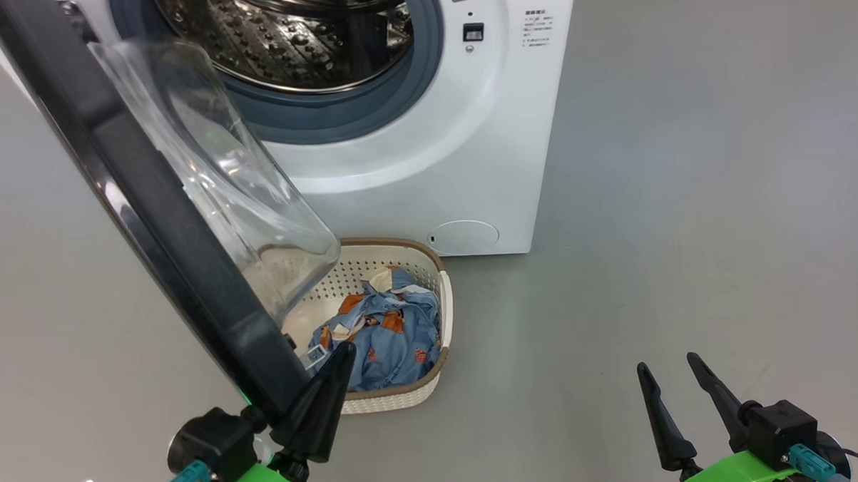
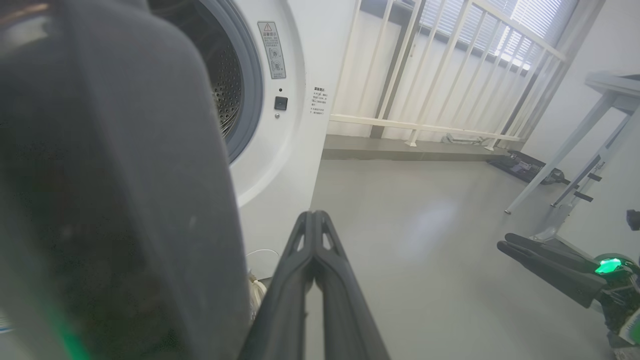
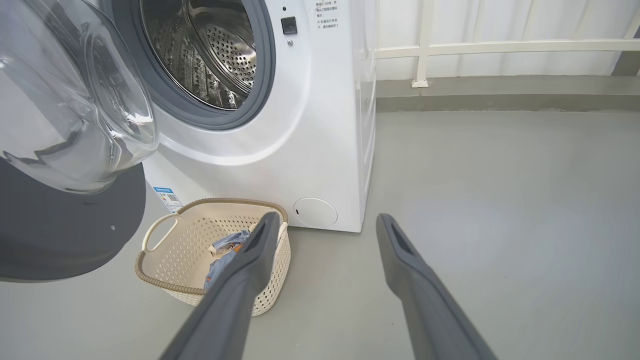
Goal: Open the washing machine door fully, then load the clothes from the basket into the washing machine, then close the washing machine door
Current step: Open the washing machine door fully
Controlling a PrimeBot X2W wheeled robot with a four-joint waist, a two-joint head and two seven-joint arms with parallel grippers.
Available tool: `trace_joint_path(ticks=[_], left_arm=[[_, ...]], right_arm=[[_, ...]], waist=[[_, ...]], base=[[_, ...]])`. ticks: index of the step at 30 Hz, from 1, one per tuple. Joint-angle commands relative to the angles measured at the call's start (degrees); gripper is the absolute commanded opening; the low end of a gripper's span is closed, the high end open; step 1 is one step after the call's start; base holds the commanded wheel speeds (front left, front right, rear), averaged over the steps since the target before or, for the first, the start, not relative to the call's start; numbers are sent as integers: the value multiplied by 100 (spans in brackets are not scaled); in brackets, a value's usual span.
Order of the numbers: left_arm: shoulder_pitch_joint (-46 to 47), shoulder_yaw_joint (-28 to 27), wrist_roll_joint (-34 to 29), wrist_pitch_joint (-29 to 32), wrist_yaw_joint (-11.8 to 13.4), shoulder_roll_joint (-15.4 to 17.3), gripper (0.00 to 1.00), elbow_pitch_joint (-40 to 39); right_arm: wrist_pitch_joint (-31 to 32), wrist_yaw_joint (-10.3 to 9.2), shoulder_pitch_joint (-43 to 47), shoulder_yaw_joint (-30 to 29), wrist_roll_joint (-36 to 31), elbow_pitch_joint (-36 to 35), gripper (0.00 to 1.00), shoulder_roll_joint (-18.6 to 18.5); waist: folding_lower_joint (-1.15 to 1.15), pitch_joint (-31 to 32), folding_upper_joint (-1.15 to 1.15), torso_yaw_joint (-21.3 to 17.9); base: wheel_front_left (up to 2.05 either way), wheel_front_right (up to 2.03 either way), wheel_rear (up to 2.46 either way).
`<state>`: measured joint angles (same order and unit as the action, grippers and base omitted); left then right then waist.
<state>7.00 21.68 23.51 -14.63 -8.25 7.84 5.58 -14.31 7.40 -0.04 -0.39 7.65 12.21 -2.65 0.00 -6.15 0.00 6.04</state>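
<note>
Step in hand: the door (image 1: 150, 229) is judged only part-way open, so the first stage, opening it fully, is not yet done.
Door: it is swung out from the washer (image 1: 426, 162) on a hinge at the robot's left, and its glass bowl hangs over the left part of the basket (image 1: 395, 401).
Left tool (image 1: 344, 352): clenched with the fingers pressed together and nothing held. It sits just beside the free edge of the black rim, on the bowl side. Contact with the rim cannot be confirmed.
Right tool (image 1: 667, 362): released and empty, well above the floor (image 1: 685, 225) and well apart from the door and basket.
Clothes (image 1: 389, 339): bundled inside the basket, which stands on the floor just in front of the washer, partly under the door.
Drum (image 1: 286, 39): exposed and looks empty.
Push point: the side of the closed fingers is best laid against the rim near its free edge, far from the hinge. The glass is best avoided.
Path: an arc about the hinge is to be followed, outward to the robot's left, so that the fingers do not slip off the rim.
Clearance: the fingertips are to be kept above the basket and clothes.
Risk: if the door is left half open, the basket stays partly covered.
</note>
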Motion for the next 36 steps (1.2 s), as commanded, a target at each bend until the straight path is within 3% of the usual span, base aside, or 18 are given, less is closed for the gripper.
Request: trace_joint_path(ticks=[1, 19, 36], left_arm=[[78, -367, -4, -37, 76, 128, 0, -74], [-136, -674, -84, -37, 76, 21, 0, -221], [-469, -804, -112, -37, 81, -8, 0, -590]], right_arm=[[-69, 9, -147, 173, 13, -101, 100, -22], [-69, 9, -172, 172, 19, -78, 100, -22], [-69, 9, -244, 179, 27, -1, 100, -22]], waist=[[0, 12, 0, 47], [0, -61, 0, 213], [0, -128, 0, 650]], base=[[0, 0, 0], [0, 0, 0], [0, 0, 0]])
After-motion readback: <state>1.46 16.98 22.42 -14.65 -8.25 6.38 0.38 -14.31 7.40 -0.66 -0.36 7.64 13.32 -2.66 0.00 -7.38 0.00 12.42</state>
